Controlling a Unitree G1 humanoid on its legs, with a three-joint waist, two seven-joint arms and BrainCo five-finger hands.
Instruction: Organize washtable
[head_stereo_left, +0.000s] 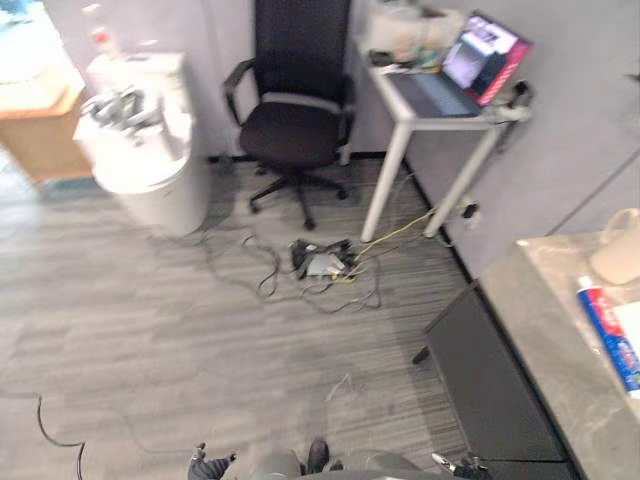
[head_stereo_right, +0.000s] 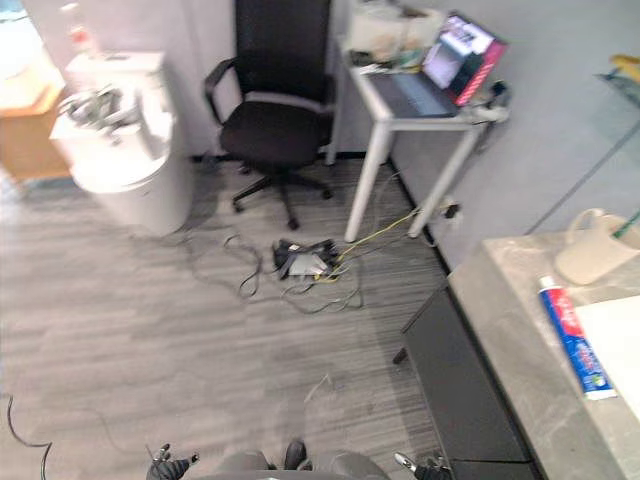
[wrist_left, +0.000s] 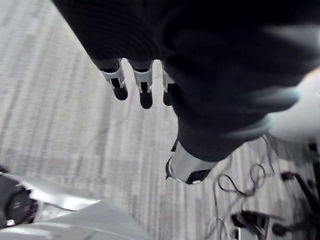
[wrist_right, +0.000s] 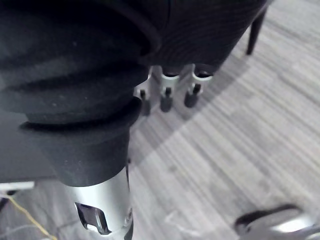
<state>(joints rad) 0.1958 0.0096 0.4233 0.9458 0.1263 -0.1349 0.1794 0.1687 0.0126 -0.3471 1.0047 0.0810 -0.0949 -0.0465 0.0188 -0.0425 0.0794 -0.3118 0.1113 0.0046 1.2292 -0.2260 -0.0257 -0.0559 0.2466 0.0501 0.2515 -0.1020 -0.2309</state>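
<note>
Both hands loose and empty, washtable off to the right!
The left hand (wrist_left: 145, 95) hangs over the grey floor (head_stereo_left: 150, 330) with fingers relaxed, grasping nothing; the right hand (wrist_right: 166, 97) hangs slack too, nothing in it. The washtable (head_stereo_right: 510, 300) sits ahead and to the right of the right hand, well apart. On it a toothpaste tube (head_stereo_right: 575, 340) lies just beside a white sheet (head_stereo_right: 618, 340), with a cream cup (head_stereo_right: 595, 250) farther back.

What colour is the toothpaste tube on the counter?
Blue, with red and white at one end. The toothpaste tube shows best in the right eye view.
</note>
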